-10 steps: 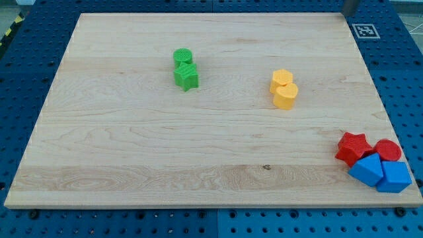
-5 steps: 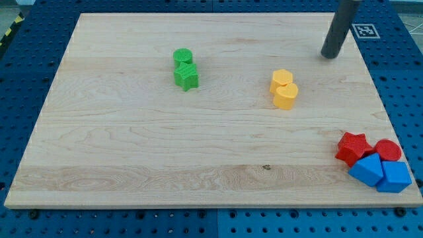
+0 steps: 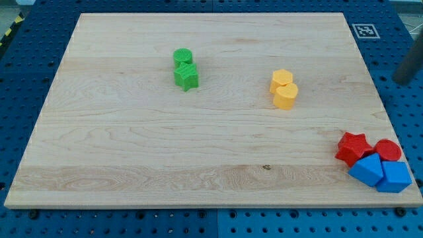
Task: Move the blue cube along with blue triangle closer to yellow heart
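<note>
The blue cube (image 3: 394, 176) and the blue triangle (image 3: 367, 170) sit touching at the board's bottom right corner. The triangle is on the left of the cube. The yellow heart (image 3: 286, 96) lies right of the board's centre, touching a yellow hexagon (image 3: 281, 78) just above it. My tip (image 3: 401, 80) shows blurred at the view's right edge, off the board over the blue pegboard. It is well above the blue blocks and far right of the yellow heart, touching no block.
A red star (image 3: 351, 147) and a red cylinder (image 3: 387, 150) press against the tops of the blue blocks. A green cylinder (image 3: 183, 56) and a green star (image 3: 186, 77) stand at upper left of centre. A marker tag (image 3: 364, 30) lies at top right.
My rod came down into view over the board's top right, then swung right and downward off the board's right edge. No block has moved.
</note>
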Controlling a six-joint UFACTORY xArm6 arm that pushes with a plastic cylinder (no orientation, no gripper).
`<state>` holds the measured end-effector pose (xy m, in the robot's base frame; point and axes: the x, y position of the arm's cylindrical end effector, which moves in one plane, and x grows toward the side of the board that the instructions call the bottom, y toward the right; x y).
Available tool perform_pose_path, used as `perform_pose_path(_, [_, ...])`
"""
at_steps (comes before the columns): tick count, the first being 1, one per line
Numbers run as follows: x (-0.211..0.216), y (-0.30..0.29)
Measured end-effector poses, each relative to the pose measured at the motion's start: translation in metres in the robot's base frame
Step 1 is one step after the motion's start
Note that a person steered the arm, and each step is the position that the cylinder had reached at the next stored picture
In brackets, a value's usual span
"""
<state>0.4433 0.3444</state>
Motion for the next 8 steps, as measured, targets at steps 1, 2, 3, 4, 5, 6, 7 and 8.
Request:
perform_pose_path(1, [0.043,0.000])
perform_pose_path(2, [0.043,0.000])
perform_pose_path(3, [0.054,0.000])
perform_pose_path(4, [0.132,0.000])
perform_pose_path(5, [0.131,-0.011])
perform_pose_path(6, [0.127,-0.042])
perform_pose_path(7, [0.127,-0.042])
perform_pose_path(8, [0.172,-0.037])
